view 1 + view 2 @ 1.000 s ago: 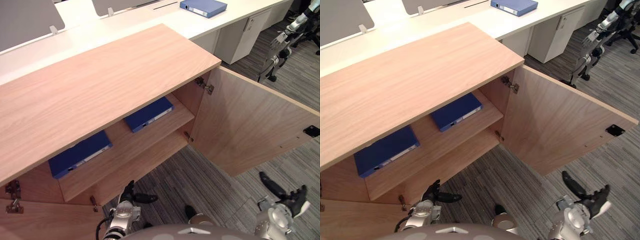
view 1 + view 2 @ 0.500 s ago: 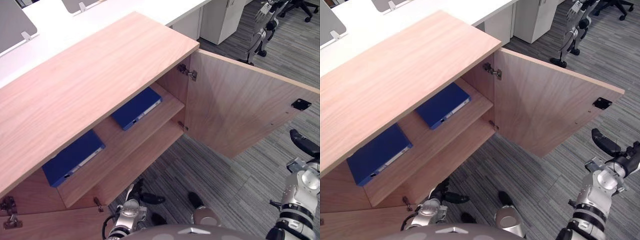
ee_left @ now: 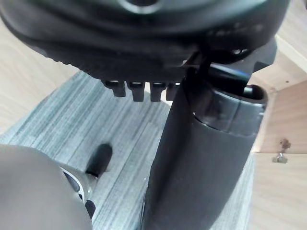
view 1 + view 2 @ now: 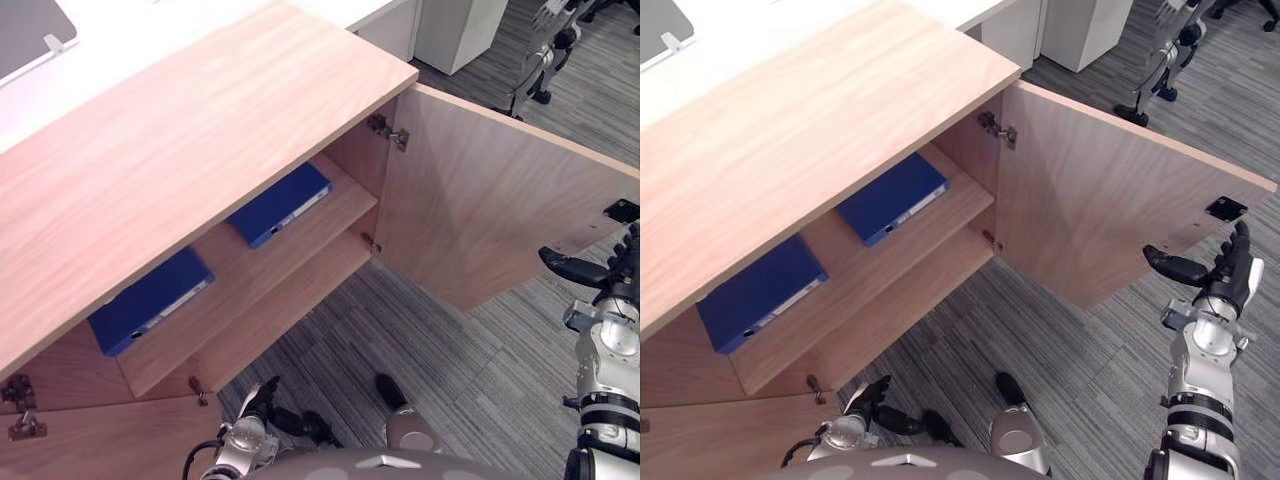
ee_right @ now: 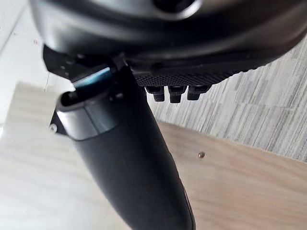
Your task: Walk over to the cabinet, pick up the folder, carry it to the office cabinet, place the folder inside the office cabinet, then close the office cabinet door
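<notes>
Folder (image 4: 150, 300) lies flat at the left end of the office cabinet (image 4: 200, 150) shelf (image 4: 330, 235). Left hand (image 4: 262, 398) hangs low before the cabinet base, fingers relaxed, empty. Second folder (image 4: 280, 203) lies flat nearer the hinge side. Door (image 4: 480, 220) stands wide open. Right hand (image 4: 1227, 277) is raised near the door's free edge, fingers straight, thumb out, empty.

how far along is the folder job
Done: the right folder and left folder, both blue, lie on the shelf inside the cabinet. In hand: the right hand, open and empty, is raised near the free edge of the door. Left: the door stands wide open and needs swinging shut; the left hand hangs low, open.
</notes>
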Motion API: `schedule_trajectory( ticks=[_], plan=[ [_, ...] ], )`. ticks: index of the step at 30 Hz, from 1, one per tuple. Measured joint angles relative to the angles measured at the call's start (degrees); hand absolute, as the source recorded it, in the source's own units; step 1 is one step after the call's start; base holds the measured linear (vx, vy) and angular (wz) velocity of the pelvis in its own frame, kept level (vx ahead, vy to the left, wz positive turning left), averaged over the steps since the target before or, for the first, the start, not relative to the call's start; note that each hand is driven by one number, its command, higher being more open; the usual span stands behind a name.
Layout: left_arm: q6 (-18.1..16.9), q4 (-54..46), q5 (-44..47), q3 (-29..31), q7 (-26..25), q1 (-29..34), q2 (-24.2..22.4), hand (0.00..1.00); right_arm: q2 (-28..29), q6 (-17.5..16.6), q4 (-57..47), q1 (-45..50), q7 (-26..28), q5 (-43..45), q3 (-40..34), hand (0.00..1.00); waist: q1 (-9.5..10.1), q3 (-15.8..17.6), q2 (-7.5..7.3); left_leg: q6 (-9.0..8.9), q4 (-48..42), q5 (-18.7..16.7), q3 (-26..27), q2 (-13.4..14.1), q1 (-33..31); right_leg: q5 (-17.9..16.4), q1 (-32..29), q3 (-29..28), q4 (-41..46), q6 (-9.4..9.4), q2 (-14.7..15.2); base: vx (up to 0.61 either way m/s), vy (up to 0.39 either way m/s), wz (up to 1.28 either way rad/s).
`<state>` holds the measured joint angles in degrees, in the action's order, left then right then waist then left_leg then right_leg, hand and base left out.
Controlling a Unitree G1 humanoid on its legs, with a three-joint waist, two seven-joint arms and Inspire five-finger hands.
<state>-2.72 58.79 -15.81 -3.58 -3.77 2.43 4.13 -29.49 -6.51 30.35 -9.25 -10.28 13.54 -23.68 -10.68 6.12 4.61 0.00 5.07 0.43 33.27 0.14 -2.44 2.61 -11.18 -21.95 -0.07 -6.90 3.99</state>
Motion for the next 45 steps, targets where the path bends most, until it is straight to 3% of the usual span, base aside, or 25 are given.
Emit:
schedule_trajectory(
  ticks=[8, 14, 21, 26, 35, 39, 45],
  plan=[
    [-0.9, -0.3, -0.4, -0.7, 0.0, -1.3, 0.0, 1.0, -0.3, 0.0, -0.1, -0.8, -1.0, 0.0, 0.7, 1.0, -0.04, 0.8, 0.03, 0.53, 0.0, 0.4, -1.3, -0.4, -0.5, 0.2, 0.0, 1.5, -0.1, -0.03, 0.5, 0.02, -0.02, 0.06],
    [-1.0, -1.0, -0.5, -0.7, 0.0, -1.4, -0.1, 1.0, 1.7, 0.2, -6.1, 1.3, -2.7, 0.0, 0.0, 1.0, -0.47, 1.5, 0.32, 0.74, 0.0, 0.9, -2.9, -0.4, -0.8, 0.5, 0.2, 2.9, -0.8, 0.04, 0.7, 0.02, -0.014, 0.08],
    [-0.9, -0.9, -0.7, -0.5, -0.1, -1.5, 0.0, 1.0, 9.3, 0.1, -20.3, 9.2, -3.1, 0.0, 0.2, 1.0, -0.78, 1.6, 0.15, 0.61, 0.0, 1.1, -3.0, 0.2, -0.7, 1.3, 0.4, 2.6, -1.1, 0.26, 0.1, 0.03, -0.012, -0.04],
    [-0.5, -0.9, -1.9, -0.6, -0.1, -1.7, -0.2, 1.0, 15.7, -0.1, -30.3, 16.7, -2.8, -0.1, 5.0, 1.0, -1.15, 1.9, -0.38, 0.32, 0.0, 0.9, -2.3, 0.9, 0.1, 2.0, 0.4, 0.6, -1.2, 0.34, -0.7, 0.02, -0.017, -0.23],
    [-0.2, 0.0, -2.3, -1.4, -1.1, -1.7, -0.1, 1.0, 25.4, -1.1, -44.4, 33.6, -1.1, -2.2, 18.2, 1.0, -2.11, 0.9, -2.7, -0.47, 0.3, 1.3, -0.8, 2.0, 1.3, 3.0, 0.5, -1.7, -0.8, 0.78, -2.1, 0.02, -0.019, -0.15],
    [-0.2, 0.1, -2.3, -1.8, -1.9, -1.5, -0.1, 1.0, 27.1, -1.5, -48.4, 40.6, -0.9, -1.9, 24.3, 1.0, -2.11, 0.2, -3.73, -0.79, 0.3, 1.6, -0.7, 2.3, 1.4, 3.0, 0.4, -1.7, -0.1, 0.82, -2.5, 0.05, -0.016, -0.02],
    [0.5, 1.3, -2.5, -2.9, -2.8, -0.8, 0.3, 1.0, 26.8, -1.8, -49.6, 47.5, 0.6, 0.5, 34.5, 1.0, -2.04, -1.5, -6.49, -1.11, 0.4, 2.0, -0.8, 2.4, 2.0, 2.9, 0.6, -1.6, 1.0, 0.87, -2.6, 0.05, -0.001, 0.0]
  ],
)
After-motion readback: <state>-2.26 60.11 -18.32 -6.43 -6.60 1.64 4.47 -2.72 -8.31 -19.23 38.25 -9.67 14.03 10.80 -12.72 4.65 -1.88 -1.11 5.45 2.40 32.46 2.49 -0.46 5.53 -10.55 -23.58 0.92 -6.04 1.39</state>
